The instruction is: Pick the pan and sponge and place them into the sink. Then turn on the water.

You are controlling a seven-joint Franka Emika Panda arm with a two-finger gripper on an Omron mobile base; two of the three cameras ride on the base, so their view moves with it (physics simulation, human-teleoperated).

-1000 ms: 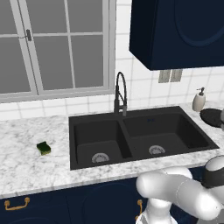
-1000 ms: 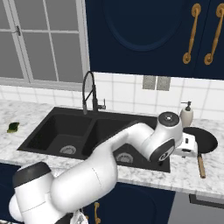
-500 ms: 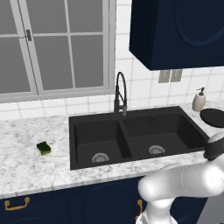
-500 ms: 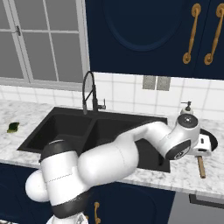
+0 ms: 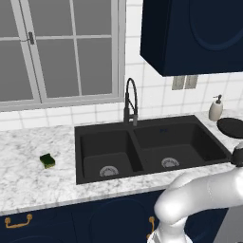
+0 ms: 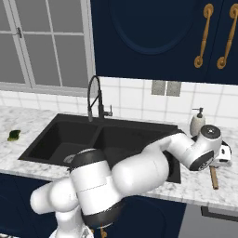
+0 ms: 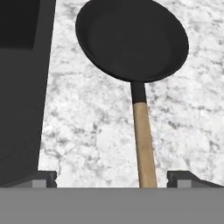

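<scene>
While its two dark fingertips stand wide apart with nothing between them but bare air, the pincer hangs above the marble counter, looking straight down on the pan. That black round pan lies flat on the stone just ahead of the pincer, its pale wooden handle running back toward the hand and passing between the two tips, nearer to one side than the other; whether the tips touch it cannot be told, though they appear clear of it. Off to one side of the pincer, the dark edge of the sink borders the counter. Seen from behind the arm on the right, the hand sits over the pan at the counter's far right end, with a white soap bottle just beyond it against the tiled wall. The right basin of the sink lies close beside the pincer, the left one farther off across the arm's reach, under a tall black faucet from which no stream shows. Farthest from the pincer, beyond the sink on the opposite stretch of counter, rests the small green sponge.
</scene>
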